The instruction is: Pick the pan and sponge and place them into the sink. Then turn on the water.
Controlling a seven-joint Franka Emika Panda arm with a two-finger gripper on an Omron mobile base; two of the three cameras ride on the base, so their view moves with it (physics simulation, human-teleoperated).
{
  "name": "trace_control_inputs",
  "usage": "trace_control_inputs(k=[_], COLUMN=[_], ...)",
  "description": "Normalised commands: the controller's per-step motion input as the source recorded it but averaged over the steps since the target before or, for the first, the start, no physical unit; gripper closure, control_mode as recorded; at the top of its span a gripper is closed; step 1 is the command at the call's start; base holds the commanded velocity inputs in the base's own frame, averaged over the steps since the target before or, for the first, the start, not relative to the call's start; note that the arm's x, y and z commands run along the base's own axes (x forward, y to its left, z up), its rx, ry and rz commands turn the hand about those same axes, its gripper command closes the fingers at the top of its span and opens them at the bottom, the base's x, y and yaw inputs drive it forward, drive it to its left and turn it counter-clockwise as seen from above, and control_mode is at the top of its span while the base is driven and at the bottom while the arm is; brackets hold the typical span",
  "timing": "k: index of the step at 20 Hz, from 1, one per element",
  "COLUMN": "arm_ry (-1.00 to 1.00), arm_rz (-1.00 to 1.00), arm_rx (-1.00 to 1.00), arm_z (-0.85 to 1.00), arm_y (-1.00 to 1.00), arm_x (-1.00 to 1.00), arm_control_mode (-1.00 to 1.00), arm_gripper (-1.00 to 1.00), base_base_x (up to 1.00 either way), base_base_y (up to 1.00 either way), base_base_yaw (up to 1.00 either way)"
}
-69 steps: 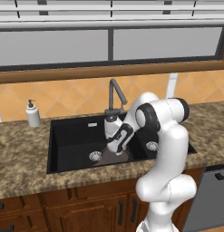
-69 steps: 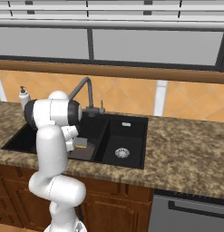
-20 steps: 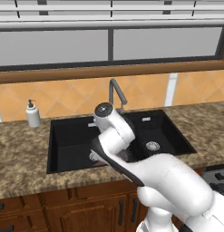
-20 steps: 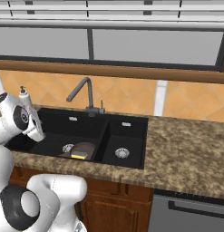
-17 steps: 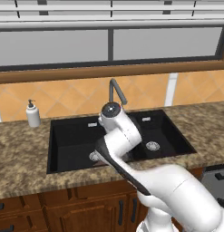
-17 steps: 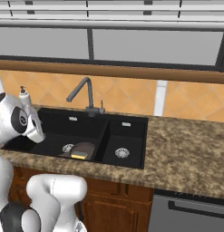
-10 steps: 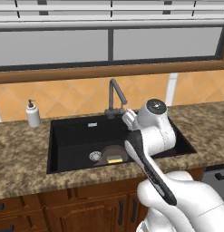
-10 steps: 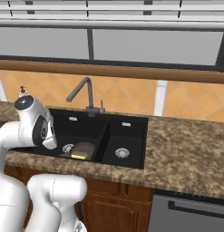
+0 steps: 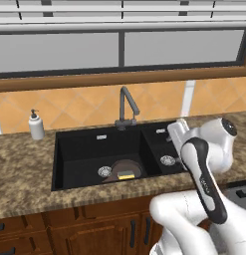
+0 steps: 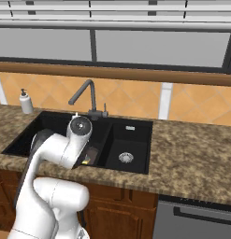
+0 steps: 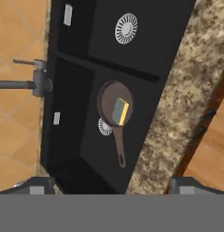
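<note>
Gripper [image 11: 111, 190] open, high above sink [image 11: 77, 68], looking down.

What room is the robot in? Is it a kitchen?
Yes, it looks like a kitchen. There is a black sink with a faucet set in a stone counter, a pan in the sink, and a soap bottle nearby.

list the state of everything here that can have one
pan: lying in the large basin, sponge in it
sponge: resting in the pan
sink: holds pan and sponge, no water in it
faucet: off, no stream
soap bottle: upright on the counter
gripper: open, holding nothing
</note>
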Motion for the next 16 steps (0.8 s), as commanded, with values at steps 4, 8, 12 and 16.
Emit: trace_control_inputs(k=[4, 8, 12, 16], arm_ry=[0.0, 0.0, 0.31, 0.46], arm_rz=[0.03, 0.0, 0.06, 0.17], arm_rx=[0.35, 0.36, 0.51, 0.47], arm_z=[0.04, 0.0, 0.1, 0.12], arm_y=[-0.7, -0.48, -0.49, -0.34], arm_x=[0.42, 0.48, 0.53, 0.64], arm_control_mode=[-1.0, -1.0, -1.0, -1.0], arm_gripper=[-1.0, -1.0, -1.0, -1.0], base_base_x=[0.0, 0.0, 0.0, 0.0], base_base_y=[0.0, 0.0, 0.0, 0.0], base_base_yaw=[0.0, 0.0, 0.0, 0.0])
